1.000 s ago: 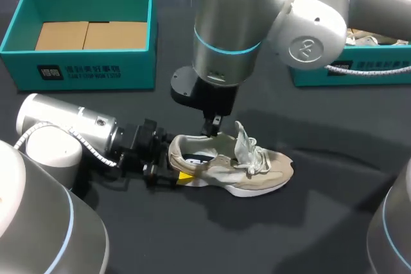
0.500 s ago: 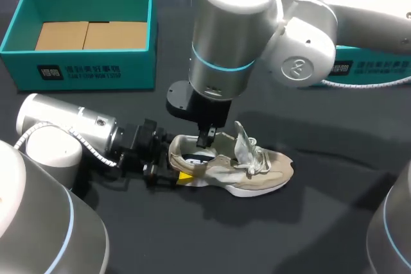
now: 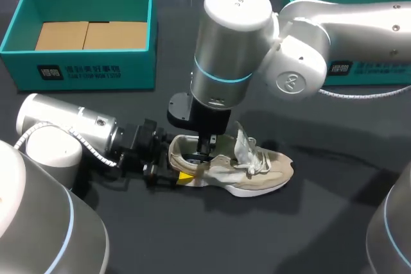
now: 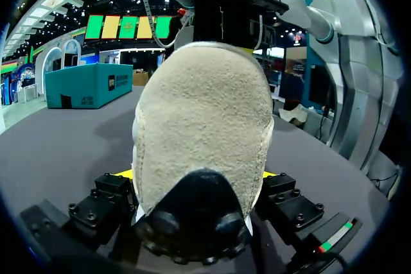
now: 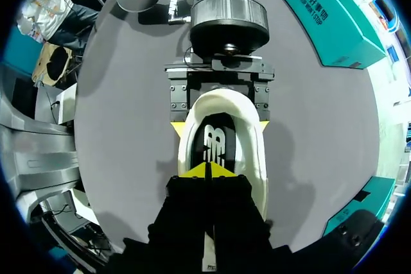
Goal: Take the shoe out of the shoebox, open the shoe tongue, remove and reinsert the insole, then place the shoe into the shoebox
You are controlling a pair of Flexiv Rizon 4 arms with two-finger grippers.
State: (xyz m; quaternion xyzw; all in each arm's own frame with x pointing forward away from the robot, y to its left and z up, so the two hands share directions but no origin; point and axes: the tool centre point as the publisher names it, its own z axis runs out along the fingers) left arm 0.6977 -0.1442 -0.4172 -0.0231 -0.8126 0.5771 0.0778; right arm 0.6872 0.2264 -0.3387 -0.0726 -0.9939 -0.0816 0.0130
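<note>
A beige shoe (image 3: 257,172) lies on the dark table, toe to the right, with its tongue (image 3: 244,142) and white laces standing up. My left gripper (image 3: 172,160) holds the heel from behind, one yellow-tipped finger on each side; in the left wrist view the heel (image 4: 202,120) fills the space between the fingers. My right gripper (image 3: 207,147) points down into the shoe's opening, fingers shut with nothing between them. In the right wrist view its joined yellow tips (image 5: 209,171) hang just over the black insole (image 5: 216,140), and the left gripper (image 5: 219,126) clasps the heel ahead.
A teal shoebox (image 3: 83,72) with cardboard on its floor stands at the back left. A second teal box (image 3: 366,70) sits at the back right, behind my right arm. Bare black table lies in front of the shoe.
My right arm has come down and slightly forward, bringing its shut gripper from above the shoe's collar into the opening. The left gripper and the shoe have stayed put.
</note>
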